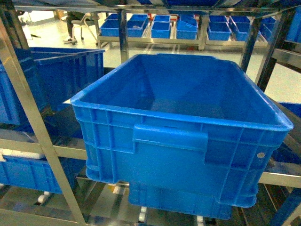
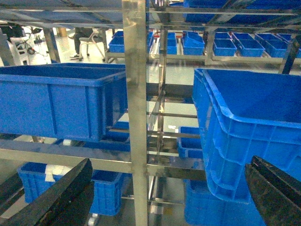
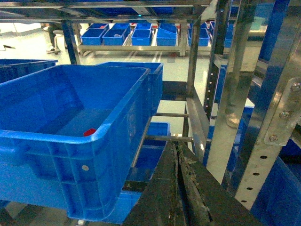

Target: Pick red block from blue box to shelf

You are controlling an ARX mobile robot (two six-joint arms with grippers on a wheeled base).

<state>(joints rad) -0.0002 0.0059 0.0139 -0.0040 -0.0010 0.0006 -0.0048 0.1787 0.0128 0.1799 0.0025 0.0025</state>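
Right, from the head view a big blue crate (image 1: 188, 136) fills most of the frame, sitting on the shelf (image 1: 28, 117) w/ its near wall and handle facing the robot. No arms show in this view, and the crate's floor looks bare from this angle.

Red block (image 3: 90, 132): seen only in the right wrist view, a small red bit lying on the floor of that crate (image 3: 70, 141), close to the near wall, at about 9 o'clock from the right end effector (image 3: 178, 188). It's inside the crate, well apart from the end effector, nothing touching it.

Right end effector: fingers pressed together w/ only a thin seam between them, nothing in them. It hangs outside the crate, just beside the crate's corner, w/ a steel upright (image 3: 235, 94) at 2 o'clock.

Left end effector (image 2: 169, 202): two dark fingers at the bottom corners of the left wrist view, spread wide, nothing between them. A steel post (image 2: 136, 117) stands straight ahead at 12 o'clock, a crate (image 2: 56, 99) at 10 o'clock, and another, tilted crate (image 2: 244, 132) at 2 o'clock.

More crates (image 1: 162, 28) sit on a rack in the background at 12 o'clock; a person's legs by a chair (image 1: 77, 26) at 11 o'clock. No teal bin in any view.
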